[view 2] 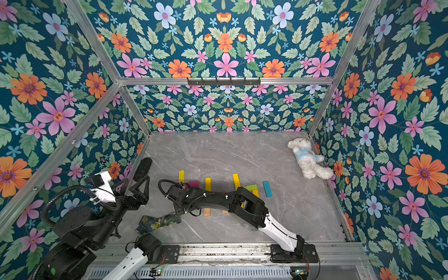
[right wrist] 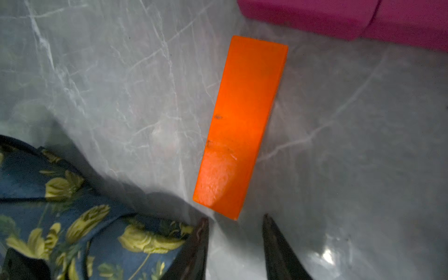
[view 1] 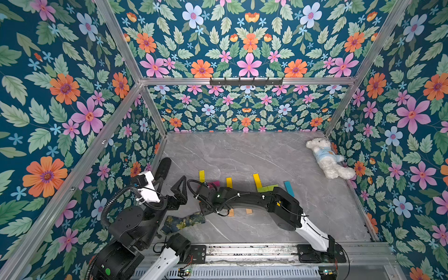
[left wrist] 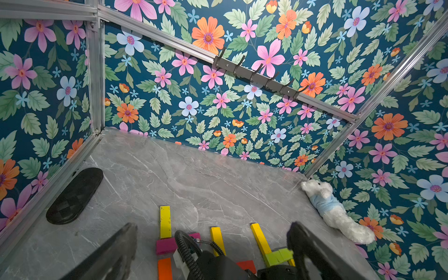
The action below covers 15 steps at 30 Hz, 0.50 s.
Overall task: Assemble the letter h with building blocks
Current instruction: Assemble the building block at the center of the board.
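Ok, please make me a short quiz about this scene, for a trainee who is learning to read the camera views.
1. True or false: the right gripper is shut on the orange block.
2. What lies against the side wall, near a far corner of the table? A) white plush bear B) a red block C) a yellow block
3. Fill in: the lone block nearest the bear is ____.

Key: 1 false, the jaws stand apart, just short of the block's end; 2 A; 3 blue.
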Available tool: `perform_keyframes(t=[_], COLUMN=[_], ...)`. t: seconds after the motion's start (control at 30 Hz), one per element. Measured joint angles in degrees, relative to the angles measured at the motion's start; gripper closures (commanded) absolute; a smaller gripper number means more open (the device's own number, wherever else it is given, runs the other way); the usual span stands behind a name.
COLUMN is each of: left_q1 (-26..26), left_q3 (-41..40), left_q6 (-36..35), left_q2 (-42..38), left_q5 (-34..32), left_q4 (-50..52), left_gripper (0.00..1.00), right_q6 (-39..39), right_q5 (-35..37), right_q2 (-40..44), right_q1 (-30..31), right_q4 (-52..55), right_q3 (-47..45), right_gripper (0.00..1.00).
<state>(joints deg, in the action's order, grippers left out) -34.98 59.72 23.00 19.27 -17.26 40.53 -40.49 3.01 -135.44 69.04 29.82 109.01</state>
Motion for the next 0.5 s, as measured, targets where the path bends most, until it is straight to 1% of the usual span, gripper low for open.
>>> perform_keyframes(t=[0.5], left_q1=[0.00], left_q3=[0.00], left_q6=[-0.02], left_q2=[0.00], left_q5=[-0.22], left_q4=[0.00], left_gripper=[0.01], right_q6=[-1.38], right_q5=[1.88], right_q2=[-2.49], right_q1=[-0.07], right_q4=[0.59], right_q3=[3.96], right_gripper=[0.60])
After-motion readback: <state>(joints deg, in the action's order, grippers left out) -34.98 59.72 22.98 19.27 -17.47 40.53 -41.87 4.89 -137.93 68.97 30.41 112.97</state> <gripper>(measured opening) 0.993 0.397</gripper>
